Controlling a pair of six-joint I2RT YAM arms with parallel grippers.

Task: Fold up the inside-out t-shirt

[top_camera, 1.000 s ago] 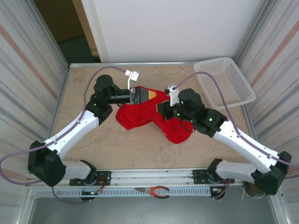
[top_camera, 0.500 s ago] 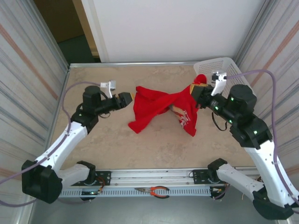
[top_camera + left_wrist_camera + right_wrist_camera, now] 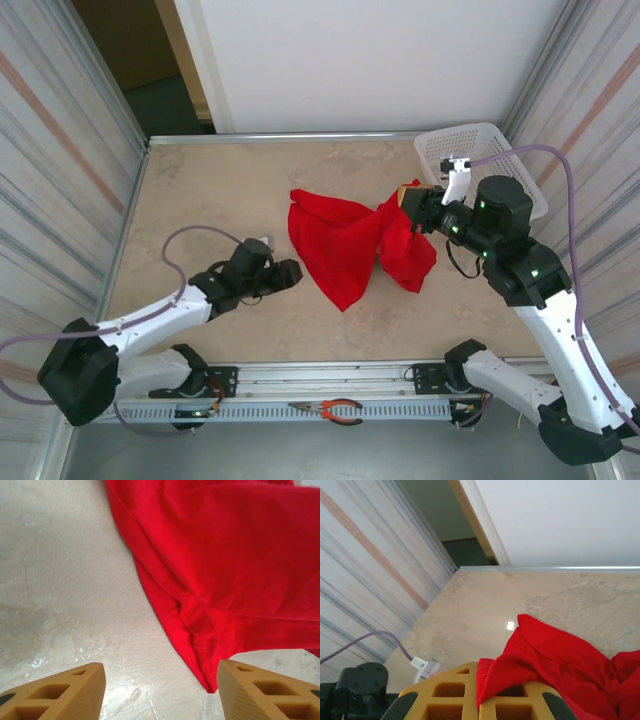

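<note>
1. The right gripper (image 3: 410, 203) is clamped on a bunched edge of the inside-out t-shirt (image 3: 345, 245), holding it up near the white basket (image 3: 500, 160).
2. The rest of the shirt drapes over the middle of the table (image 3: 215, 190), showing plain red.
3. The left gripper (image 3: 288, 272) sits low, its jaws apart and empty, just beside the shirt's lowest corner.

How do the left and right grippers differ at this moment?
The left gripper is open and empty; the right gripper is shut on the t-shirt. The left gripper sits low over the table beside the shirt's lower corner; the right gripper is raised, lifting the cloth. Both have tan fingers.
</note>
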